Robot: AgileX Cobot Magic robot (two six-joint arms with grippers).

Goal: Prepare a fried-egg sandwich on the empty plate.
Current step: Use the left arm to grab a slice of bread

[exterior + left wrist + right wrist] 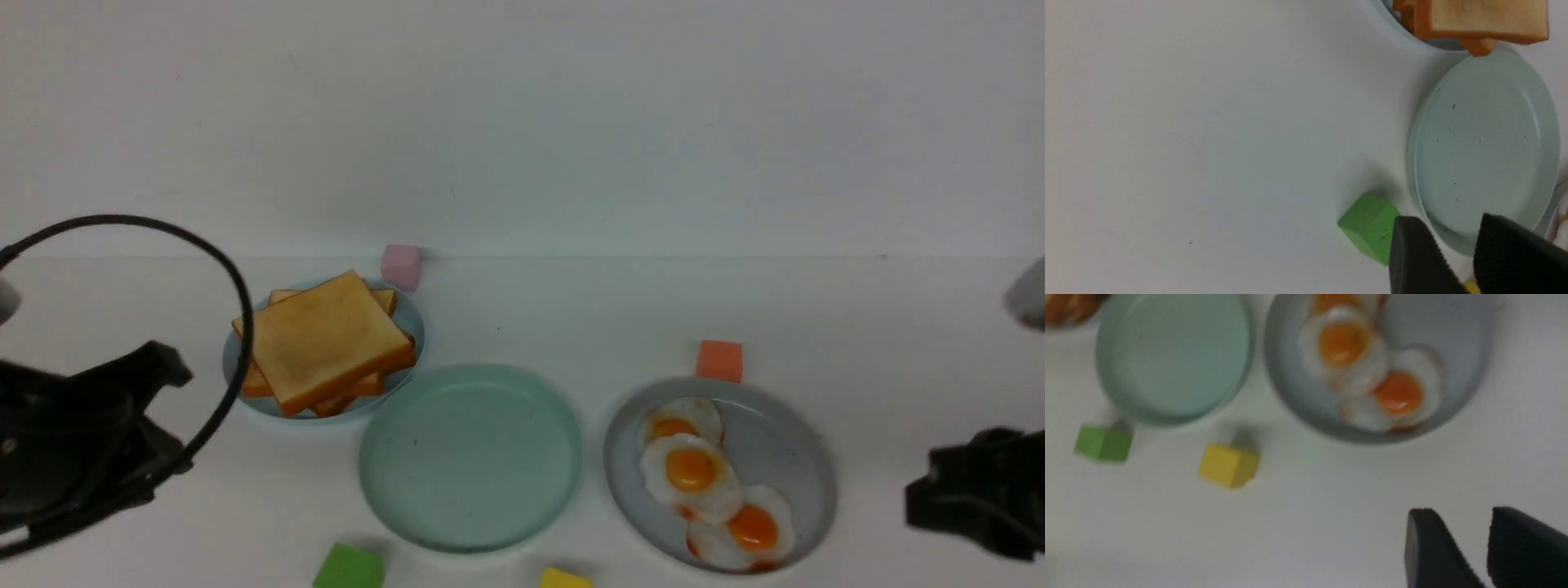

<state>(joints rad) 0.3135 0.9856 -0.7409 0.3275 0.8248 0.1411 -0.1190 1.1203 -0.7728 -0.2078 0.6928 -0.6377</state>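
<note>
Green cube (349, 567) and yellow cube (565, 579) sit at the worktop's (522, 327) near edge, crowding the bare mint-green plate (471, 457) at mid-worktop. Just beside the plate are toast slices (322, 339) on a pale-blue plate (415, 327) to its left and fried eggs (692, 469) on a grey plate (784, 441) to its right. Pink cube (401, 265) and orange cube (719, 360) lie behind. Left pincer (1449, 228) and right pincer (1461, 522) are spread and empty. The worktop's side edges are open.

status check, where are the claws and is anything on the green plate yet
Left claw open, empty. Right claw open, empty. Green plate bare; toast, eggs not yet moved over. Nothing seen blocking it.
</note>
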